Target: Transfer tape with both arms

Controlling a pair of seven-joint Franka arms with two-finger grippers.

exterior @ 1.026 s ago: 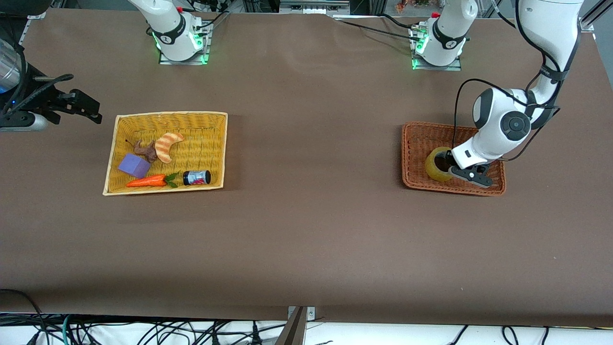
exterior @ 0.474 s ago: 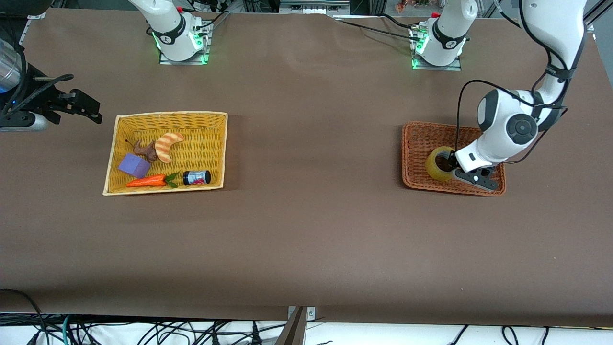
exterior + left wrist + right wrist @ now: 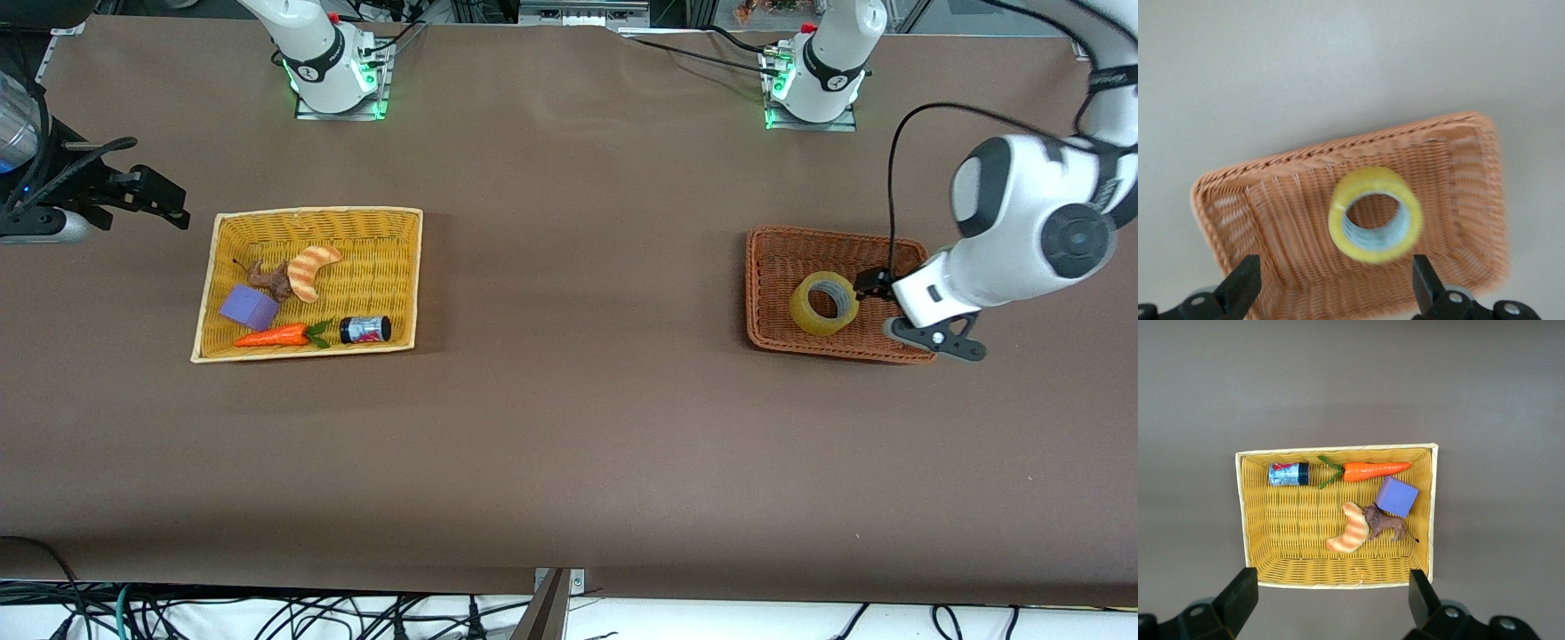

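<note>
Well below open left fingers (image 3: 1247, 288), tape (image 3: 1375, 215)

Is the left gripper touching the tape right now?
Apart. In the left wrist view the left gripper is open, its fingers wide of the tape, which lies in the brown basket with basket weave showing between.

We see even, soft overhead light on the tabletop (image 3: 569, 427), with faint shadows beside both baskets. Green lamps glow at upper frame. The left wrist view is motion-blurred and washed out.
</note>
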